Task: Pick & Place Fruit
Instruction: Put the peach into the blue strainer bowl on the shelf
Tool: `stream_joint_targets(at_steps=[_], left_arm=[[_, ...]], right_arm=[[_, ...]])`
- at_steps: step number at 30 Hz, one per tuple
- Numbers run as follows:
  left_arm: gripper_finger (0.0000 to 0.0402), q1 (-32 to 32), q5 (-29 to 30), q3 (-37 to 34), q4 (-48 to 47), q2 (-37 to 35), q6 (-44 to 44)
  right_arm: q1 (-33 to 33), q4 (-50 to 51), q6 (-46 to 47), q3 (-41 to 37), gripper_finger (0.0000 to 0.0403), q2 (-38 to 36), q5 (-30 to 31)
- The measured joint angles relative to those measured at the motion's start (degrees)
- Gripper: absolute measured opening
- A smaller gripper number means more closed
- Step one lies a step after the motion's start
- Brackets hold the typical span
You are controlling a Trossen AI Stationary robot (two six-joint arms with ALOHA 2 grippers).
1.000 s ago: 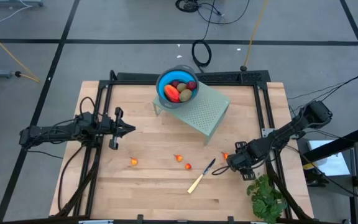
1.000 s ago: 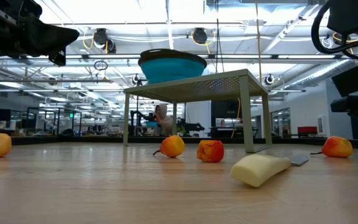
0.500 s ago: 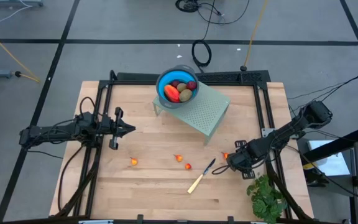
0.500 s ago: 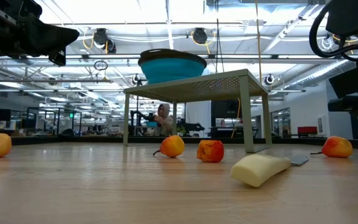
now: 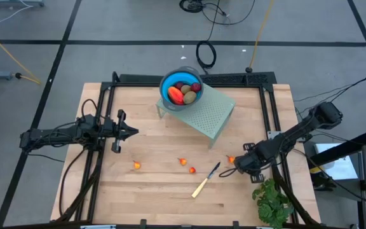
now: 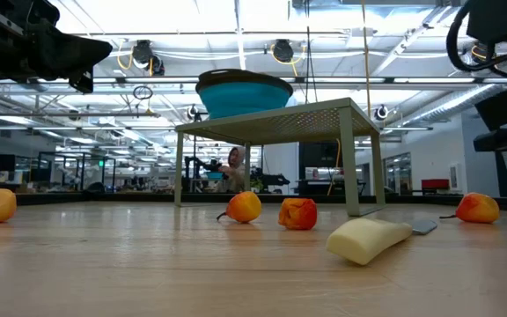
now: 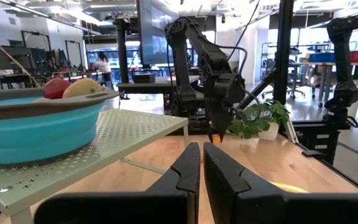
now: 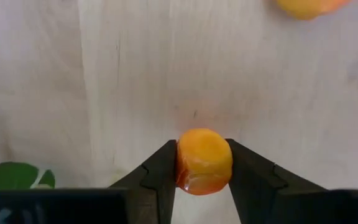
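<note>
Right now my right gripper (image 8: 202, 163) is closed on a small orange fruit (image 8: 204, 160), one finger pressed to each side, just above the wooden table (image 5: 157, 191). From overhead that gripper (image 5: 237, 163) sits just beyond the blade end of the pale-handled knife (image 5: 205, 179), with the leafy green bunch (image 5: 272, 200) close in front of it. My left gripper (image 5: 132, 132) waits well to the other side of the knife, fingers (image 7: 188, 171) nearly together and holding nothing. Three more tiny orange-red pieces (image 5: 136, 165) lie on the far side of the knife from the right gripper. The blue bowl (image 5: 166, 91) on the green perforated stand (image 5: 211, 117) holds the larger fruit (image 5: 175, 95). Only the right wrist view shows the grip; the low view shows a person (image 6: 233, 167) far behind the stand.
</note>
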State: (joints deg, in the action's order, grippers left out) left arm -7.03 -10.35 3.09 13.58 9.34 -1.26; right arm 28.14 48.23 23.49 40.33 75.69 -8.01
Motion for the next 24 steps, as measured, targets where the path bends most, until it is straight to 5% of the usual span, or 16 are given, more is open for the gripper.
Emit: stream_joint_targets(at_steps=[24], left_arm=[[0.0024,0.01,0.46,0.0,0.0,0.0,0.0]], right_arm=[[-7.55,-2.95,2.87,8.1,0.0117,-17.31,0.46]])
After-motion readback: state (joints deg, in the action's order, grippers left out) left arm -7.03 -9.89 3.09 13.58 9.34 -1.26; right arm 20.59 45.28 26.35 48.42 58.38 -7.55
